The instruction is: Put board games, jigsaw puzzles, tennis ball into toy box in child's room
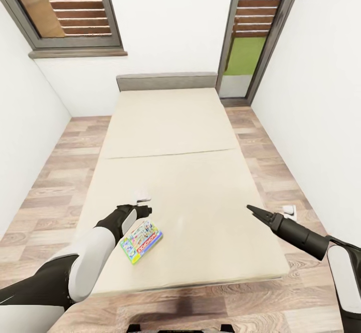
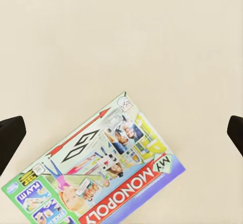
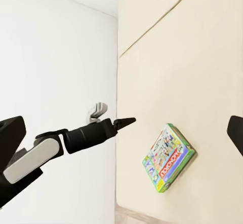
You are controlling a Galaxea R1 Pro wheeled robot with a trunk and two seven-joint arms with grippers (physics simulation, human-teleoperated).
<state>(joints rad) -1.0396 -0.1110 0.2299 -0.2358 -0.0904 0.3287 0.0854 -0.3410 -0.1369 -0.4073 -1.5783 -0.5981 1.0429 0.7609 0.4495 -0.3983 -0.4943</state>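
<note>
One board game [image 1: 141, 241], a flat colourful box lettered "MY MONOPOLY", lies on the bed [image 1: 200, 192] near its front left corner. My left gripper [image 1: 145, 208] hovers just beyond the box, open and holding nothing. In the left wrist view the box [image 2: 101, 173] lies on the beige mattress [image 2: 121, 41], with the dark fingertips [image 2: 10, 138] far apart at the picture's edges. My right gripper [image 1: 253, 210] hangs over the mattress's right side, well away from the box [image 3: 169, 157]. It is open, its fingertips [image 3: 11, 133] spread wide. The left arm's tip [image 3: 124, 121] points toward the box.
Wood-plank floor [image 1: 55, 172] runs along both sides of the bed, with white walls close on either side. A shuttered window [image 1: 75, 7] and a tall glazed opening [image 1: 253, 37] stand behind the grey headboard [image 1: 168, 80]. A small white part of my right gripper shows at the right.
</note>
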